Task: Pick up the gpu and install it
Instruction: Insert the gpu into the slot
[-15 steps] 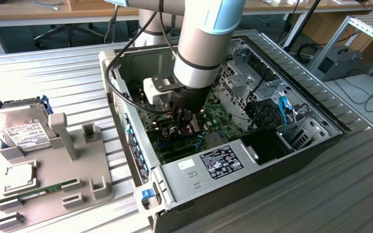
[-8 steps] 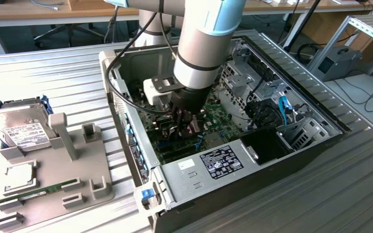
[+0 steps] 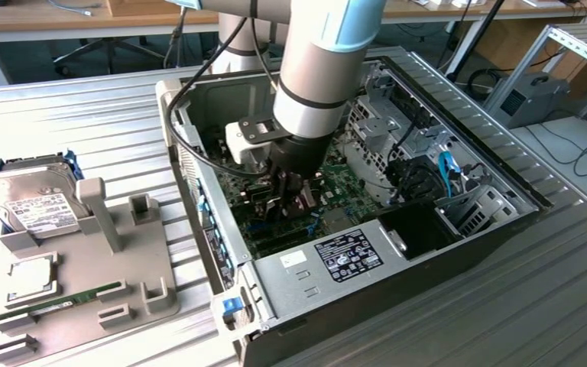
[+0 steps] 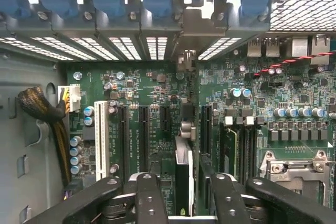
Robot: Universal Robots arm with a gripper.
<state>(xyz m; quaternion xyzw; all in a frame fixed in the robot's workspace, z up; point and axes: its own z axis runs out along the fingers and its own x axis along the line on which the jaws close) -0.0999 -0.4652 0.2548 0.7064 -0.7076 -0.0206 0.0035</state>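
We see the arm reaching down into the open PC case (image 3: pixel 477 229), which lies on its side mid-bench on the slatted bench (image 3: pixel 89 115). The gripper (image 3: pixel 291 200) sits low over the motherboard (image 3: pixel 350 183), near the case's slot-bracket edge.

Wrist view: the gpu (image 4: pixel 183 174) stands edge-on between the two fingers (image 4: pixel 149 198), upright in line w/ a PCIe slot, its silver bracket end pointing toward the rear slot openings (image 4: pixel 157 45). Fingers are spread, a gap showing each side of the card; no contact visible, so we read it as let go. Card looks seated or nearly so, prob. in the slot, but the slot edge is hidden under the card so we can't confirm full seating.

Handling, our judgement: card is light, stiff, thin PCB; fragile at the edge contacts and fan. Best taken by the flat faces near the top edge, clear of the fan, w/ push straight down along the slot line. Any tilt risks binding at the bracket.

Elsewhere: grey fixture tray (image 3: pixel 100 283) near the bench's edge at the exterior view's left holds a hard drive (image 3: pixel 28 202), a CPU (image 3: pixel 30 277) and a RAM stick (image 3: pixel 64 300).
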